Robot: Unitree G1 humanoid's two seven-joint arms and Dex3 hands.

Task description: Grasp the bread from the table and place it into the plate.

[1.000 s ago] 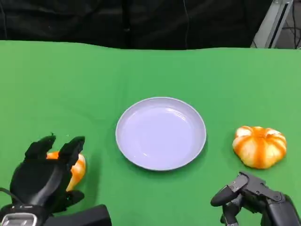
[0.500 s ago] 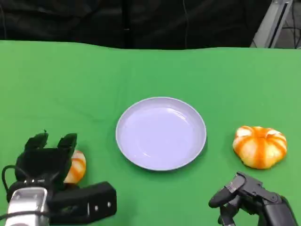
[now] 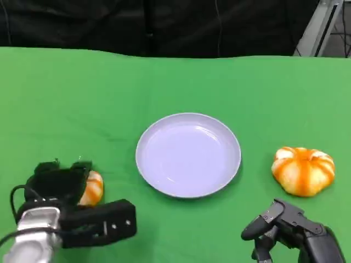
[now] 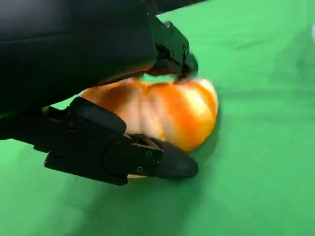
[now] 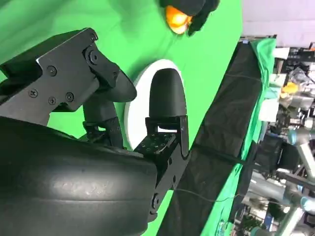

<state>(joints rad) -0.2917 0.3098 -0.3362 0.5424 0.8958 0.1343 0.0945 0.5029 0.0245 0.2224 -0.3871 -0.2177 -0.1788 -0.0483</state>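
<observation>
Since a second ago the left hand (image 3: 57, 183) has sunk lower over the bread (image 3: 91, 188) at the table's (image 3: 175, 82) near left, and its fingers (image 4: 147, 160) now close around the orange-and-white loaf. The right hand (image 3: 285, 230) stays at the near right, fingers loosely apart and holding nothing, just short of a second bread (image 3: 303, 170). The pale plate (image 3: 188, 154) sits mid-table with nothing in it.

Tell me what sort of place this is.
Probably a robotics lab or test cell: a green cloth-covered table backed by black curtains, staged with a plate and bread props, and cluttered equipment racks beyond in the right wrist view.
</observation>
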